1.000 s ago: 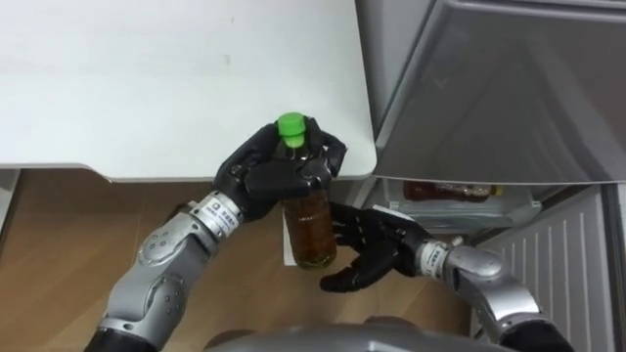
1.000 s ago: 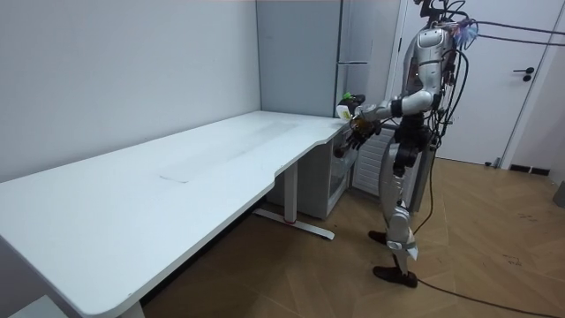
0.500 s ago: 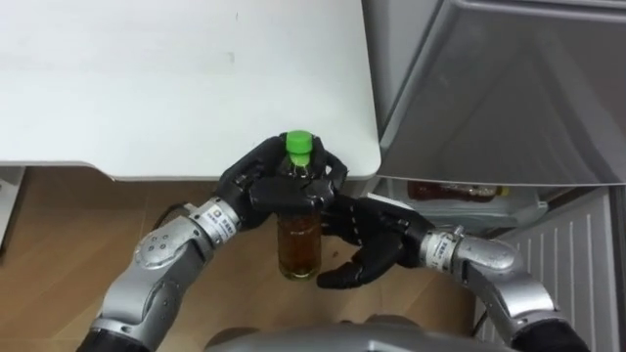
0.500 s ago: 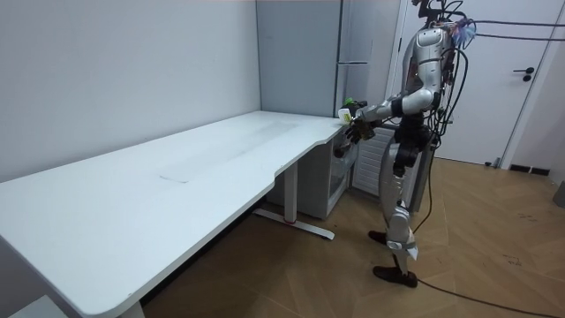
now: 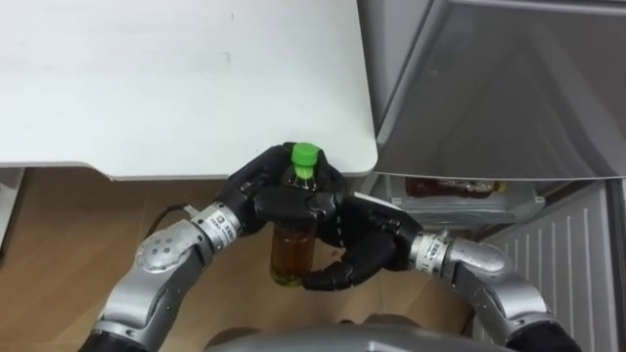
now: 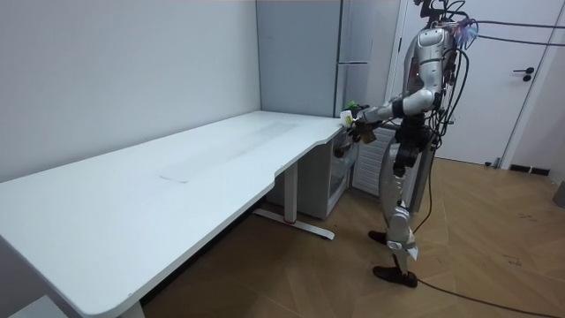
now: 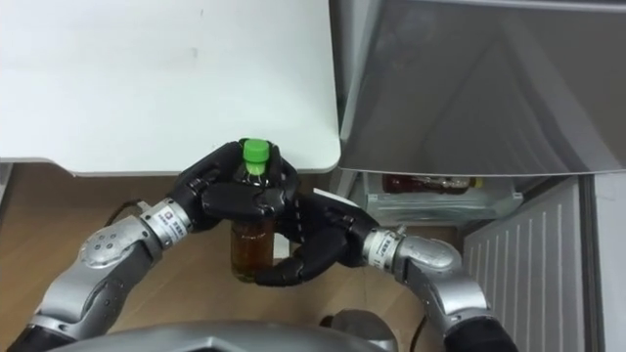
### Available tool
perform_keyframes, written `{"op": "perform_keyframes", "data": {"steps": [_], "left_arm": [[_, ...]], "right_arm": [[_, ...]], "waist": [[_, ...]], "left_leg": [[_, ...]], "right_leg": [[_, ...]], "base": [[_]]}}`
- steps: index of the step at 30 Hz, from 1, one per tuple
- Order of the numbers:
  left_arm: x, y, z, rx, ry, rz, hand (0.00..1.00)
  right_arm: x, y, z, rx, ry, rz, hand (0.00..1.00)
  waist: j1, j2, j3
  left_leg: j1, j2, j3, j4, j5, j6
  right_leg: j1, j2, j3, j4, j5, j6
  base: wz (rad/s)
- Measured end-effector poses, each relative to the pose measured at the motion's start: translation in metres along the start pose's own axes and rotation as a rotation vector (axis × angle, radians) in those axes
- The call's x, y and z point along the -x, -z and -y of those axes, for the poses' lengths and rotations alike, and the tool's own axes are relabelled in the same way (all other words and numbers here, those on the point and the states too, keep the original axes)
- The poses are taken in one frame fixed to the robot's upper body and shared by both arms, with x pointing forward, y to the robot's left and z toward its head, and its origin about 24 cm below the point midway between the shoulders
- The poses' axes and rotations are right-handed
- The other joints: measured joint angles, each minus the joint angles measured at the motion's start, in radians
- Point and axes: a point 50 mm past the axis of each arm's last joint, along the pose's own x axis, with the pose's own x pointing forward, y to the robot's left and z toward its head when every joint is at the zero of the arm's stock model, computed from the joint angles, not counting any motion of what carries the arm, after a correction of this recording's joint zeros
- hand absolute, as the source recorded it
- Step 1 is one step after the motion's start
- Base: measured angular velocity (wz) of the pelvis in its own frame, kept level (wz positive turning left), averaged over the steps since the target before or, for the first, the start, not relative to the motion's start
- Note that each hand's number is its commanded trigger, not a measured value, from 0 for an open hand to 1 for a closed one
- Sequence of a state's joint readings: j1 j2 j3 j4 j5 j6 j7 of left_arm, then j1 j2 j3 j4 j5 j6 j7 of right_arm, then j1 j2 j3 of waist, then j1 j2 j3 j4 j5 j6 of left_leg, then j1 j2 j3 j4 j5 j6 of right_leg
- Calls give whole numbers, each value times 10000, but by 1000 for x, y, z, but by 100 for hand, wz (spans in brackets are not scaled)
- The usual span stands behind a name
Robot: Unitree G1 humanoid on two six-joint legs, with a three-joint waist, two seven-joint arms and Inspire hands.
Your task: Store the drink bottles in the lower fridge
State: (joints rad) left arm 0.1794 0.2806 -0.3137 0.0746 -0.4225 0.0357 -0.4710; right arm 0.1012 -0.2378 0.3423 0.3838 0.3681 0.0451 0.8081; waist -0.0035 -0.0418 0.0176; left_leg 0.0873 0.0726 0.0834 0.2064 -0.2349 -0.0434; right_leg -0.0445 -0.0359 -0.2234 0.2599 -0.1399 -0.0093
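Nearest the robot, a clear bottle [image 5: 292,259] of amber-brown drink hangs upright in the air, topped by a bright green cap [image 5: 306,154]. It has a narrow neck and a rounded body, with the liquid filling the part that shows. Only one hand holds this one bottle. The left hand [image 5: 262,188] comes in from the bottle's left, and its fingers [image 5: 293,202] are wrapped tight round the shoulder just under the cap. The right hand [image 5: 367,244] reaches from the bottle's right, and its fingers [image 5: 328,277] are open beside the lower body, near the base.

Below the bottle lies a wooden floor [image 5: 59,225]. Just behind the bottle is the rounded corner of one white counter [image 5: 147,78], and the cap shows against its edge. To the right of the bottle and a little farther back, the lower compartment [image 5: 455,200] of a grey fridge [image 5: 509,88] stands open. Drinks with red labels [image 5: 450,187] lie inside, though how many cannot be told. A white ribbed panel [image 5: 548,264] stands at the bottle's far right. The fridge's shut upper front rises beyond the bottle.

In the room view the robot stands upright at the counter's end, before the fridge, with the bottle [image 6: 353,113] held out at waist height.
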Motion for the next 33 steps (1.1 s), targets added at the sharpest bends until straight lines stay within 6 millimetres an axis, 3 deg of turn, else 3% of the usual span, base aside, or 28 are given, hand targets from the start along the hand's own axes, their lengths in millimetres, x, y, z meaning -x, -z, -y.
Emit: {"op": "perform_keyframes", "data": {"steps": [1, 2, 13, 28, 30, 31, 33], "left_arm": [[0, 1, 1, 12, 24, -45, 100], [-1, 1, 1, 22, 32, -38, 100], [-9, 2, 15, 6, 659, 91, 100], [-11, 0, 15, 174, 586, 175, 100], [-12, -1, 14, 129, 604, 216, 47], [-13, -3, 14, 76, 628, 263, 0], [-15, -6, 13, -5, 666, 334, 0]], "right_arm": [[1, 1, 0, -38, -17, -52, 64], [1, 1, 0, -88, -17, -31, 100], [1, 6, 1, -178, 577, -193, 100], [-2, 7, -1, -400, 594, -52, 100], [-2, 7, -1, -382, 646, 48, 100], [-2, 6, -1, -432, 688, 148, 100], [-2, 5, -1, -443, 750, 289, 100]], "waist": [[25, -11, -2], [55, -16, -4], [168, -60, -33], [104, -73, -40], [93, -77, -42], [94, -80, -41], [83, -85, -41]], "left_leg": [[-22, 0, 0, 1, 0, 0], [-75, 1, 0, 3, 0, 0], [-225, -11, 39, -3, 0, 0], [-135, -7, 235, -8, -1, 0], [-132, -6, 235, -7, -1, 0], [-130, -6, 235, -7, -1, 0], [-126, -6, 235, -7, -1, 1]], "right_leg": [[-18, 0, -1, -1, 0, 0], [-74, 6, 5, 2, 1, -2], [-272, 7, 48, 37, -1, -6], [-281, 43, 252, 63, -1, -5], [-275, 41, 249, 69, 1, -7], [-271, 40, 248, 71, 1, -8], [-262, 39, 248, 72, 2, -8]], "base": [[0], [0], [-2], [-3], [0], [0], [0]]}}
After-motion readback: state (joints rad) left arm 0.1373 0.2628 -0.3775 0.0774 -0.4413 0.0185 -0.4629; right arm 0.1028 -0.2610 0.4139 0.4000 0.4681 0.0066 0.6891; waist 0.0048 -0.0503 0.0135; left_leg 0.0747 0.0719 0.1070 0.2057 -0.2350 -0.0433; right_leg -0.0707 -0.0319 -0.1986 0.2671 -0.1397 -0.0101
